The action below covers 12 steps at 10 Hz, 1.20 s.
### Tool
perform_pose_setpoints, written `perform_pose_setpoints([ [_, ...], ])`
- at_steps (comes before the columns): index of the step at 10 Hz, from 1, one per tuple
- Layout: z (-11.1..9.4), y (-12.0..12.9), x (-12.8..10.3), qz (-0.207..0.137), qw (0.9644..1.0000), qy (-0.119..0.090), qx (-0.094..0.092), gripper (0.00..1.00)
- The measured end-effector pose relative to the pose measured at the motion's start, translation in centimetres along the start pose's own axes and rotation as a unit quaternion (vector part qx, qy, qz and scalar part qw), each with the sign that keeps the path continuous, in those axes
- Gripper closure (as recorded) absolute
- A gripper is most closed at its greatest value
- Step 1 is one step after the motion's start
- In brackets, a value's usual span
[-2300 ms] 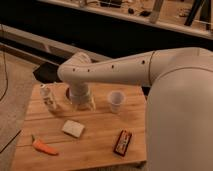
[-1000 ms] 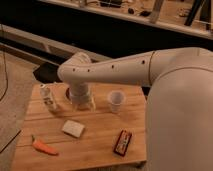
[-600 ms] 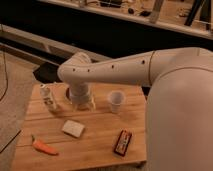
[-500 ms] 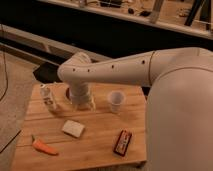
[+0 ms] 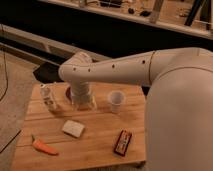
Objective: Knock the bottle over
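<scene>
**Bottle upright at the left of the table, gripper raised near it**

The camera view looks down on a slatted wooden table (image 5: pixel 100 152) that fills the lower left and middle of the frame. The robot's pale body (image 5: pixel 182 115) takes up the right side. Its arm (image 5: pixel 122 67) reaches from there across the upper middle of the frame and bends down over the rear of the table.

The gripper (image 5: pixel 83 103) hangs at the end of that bend, well above the back part of the tabletop, left of centre in the frame. It is part open, and nothing can be seen held in it.

The bottle (image 5: pixel 49 97) stands upright near the table's rear left corner, in the left part of the frame. It is small and clear, with a white cap and a pale label. It is just left of the gripper, and a narrow strip of wood shows between them.

A dark reddish round thing (image 5: pixel 67 92) shows behind that gap, partly hidden by the gripper, and what it is cannot be told. A clear plastic cup (image 5: pixel 116 100) stands upright, mouth up, to the right of the gripper and apart from it.

Nearer the front edge, a white rectangular block (image 5: pixel 73 128) lies flat below the gripper. A carrot (image 5: pixel 44 146) lies in the lower left of the table. A dark wrapped snack bar (image 5: pixel 123 142) lies towards the lower right, close to the robot's body.
</scene>
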Motion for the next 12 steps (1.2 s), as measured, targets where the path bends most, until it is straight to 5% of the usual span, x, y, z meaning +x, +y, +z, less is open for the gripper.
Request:
perform_pose_setpoints([
  [4,0.9,-1.3,-4.2,-0.008,0.9995,-0.010,0.028,0.35],
  [7,2.2,1.3,-7.9,-0.049,0.9981,-0.021,0.032,0.35],
  [12,5.5,6.8,-12.8,-0.140,0.9856,-0.046,0.083,0.35],
])
